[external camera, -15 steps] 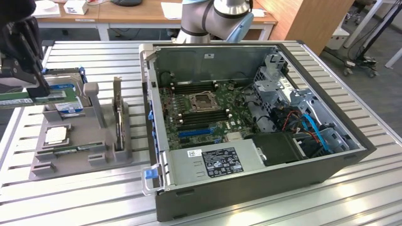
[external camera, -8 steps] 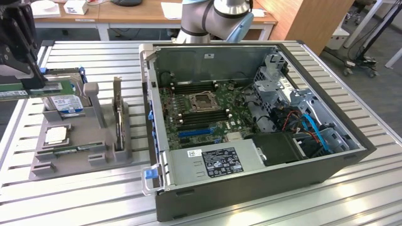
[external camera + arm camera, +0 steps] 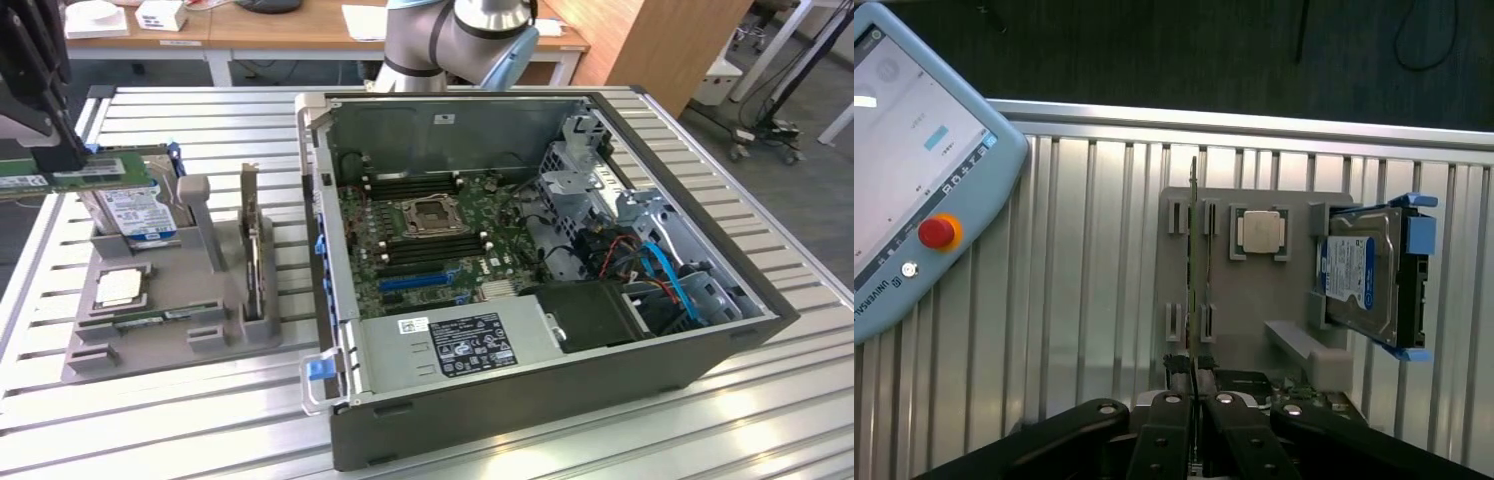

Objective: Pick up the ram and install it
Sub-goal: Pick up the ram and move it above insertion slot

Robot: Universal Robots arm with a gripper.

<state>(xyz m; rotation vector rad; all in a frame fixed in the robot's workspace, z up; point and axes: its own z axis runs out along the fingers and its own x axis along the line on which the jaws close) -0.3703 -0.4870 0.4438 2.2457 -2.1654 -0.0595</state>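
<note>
Claw, pinched tight on the ram: item aloft, not yet seated.
We log the ram as a green stick with a white sticker, held level above the grey holder, over the end with the ram slots. Hazards, in our judgement: the pinch is narrow on a long thin board, so it could twist or slip. A skewed stick would jam against the motherboard in the open case beside the holder, and the case wall could clip it. Legible writing: "UNIVERSAL" on the pendant lying near the holder (the drive's blue-white label and the sticker on the case's silver box are too small to read).
</note>
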